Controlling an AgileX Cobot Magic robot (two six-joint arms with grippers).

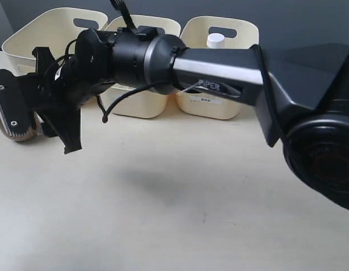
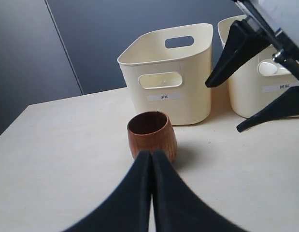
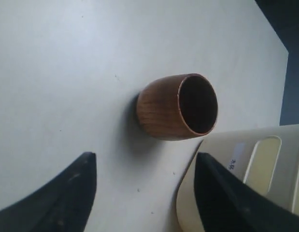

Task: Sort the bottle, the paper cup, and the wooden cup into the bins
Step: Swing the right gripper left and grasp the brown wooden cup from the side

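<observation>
Right gripper (image 3: 142,193) jaws apart above upright wooden cup (image 3: 177,106), just in front of left bin (image 2: 168,72). Left gripper (image 2: 151,157) pressed together, empty.

A pale beige counter (image 1: 180,214) fills the scene from nine to three o'clock. A dark grey wall (image 2: 106,38) stands behind it at twelve o'clock.

The pale cream surface (image 1: 180,214) carries three cream-yellow bins (image 1: 211,104) in a row along its far edge, in front of a dark wall. The wooden cup (image 2: 152,135) stands upright on the surface just before the leftmost bin (image 2: 171,72), apart from it.
</observation>
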